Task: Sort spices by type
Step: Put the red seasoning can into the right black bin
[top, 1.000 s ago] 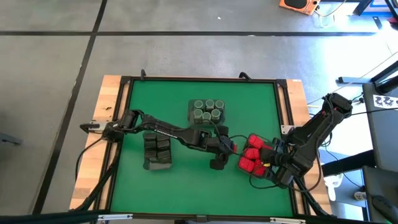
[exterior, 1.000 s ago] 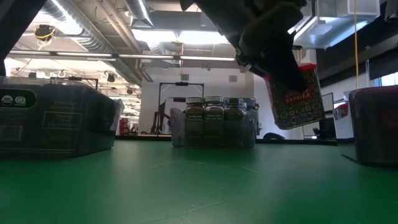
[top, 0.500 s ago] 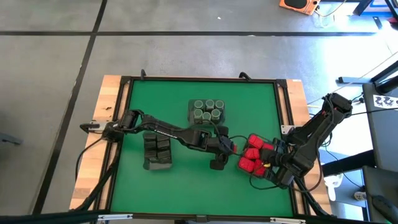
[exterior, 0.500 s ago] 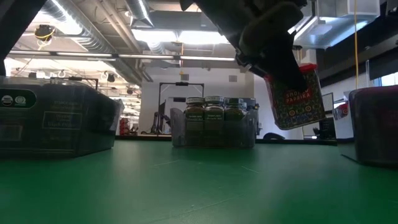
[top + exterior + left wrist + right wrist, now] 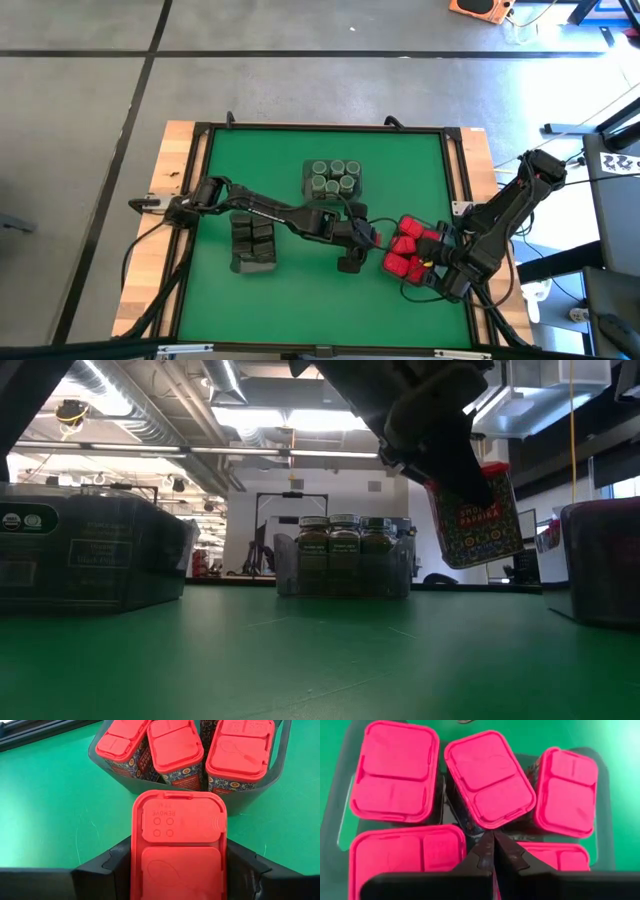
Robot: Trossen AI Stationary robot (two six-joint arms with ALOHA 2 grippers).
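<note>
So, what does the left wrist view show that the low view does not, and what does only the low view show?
Only the left wrist view shows the lid of the red box between the left gripper fingers, and three red boxes standing in a grey tray ahead. Only the low view shows the round jars in their tray, the dark tins at the side, and the held box off the table. Both show the left gripper holding that red box.

Left arm reaching across the table's middle toward the right, left gripper (image 5: 372,237) hanging above the surface, fingers (image 5: 107,865) clamping a red box (image 5: 178,852) between them. Right arm bending in from the right edge, right gripper (image 5: 492,851) pointing downward, fingers pressing fully together.
</note>
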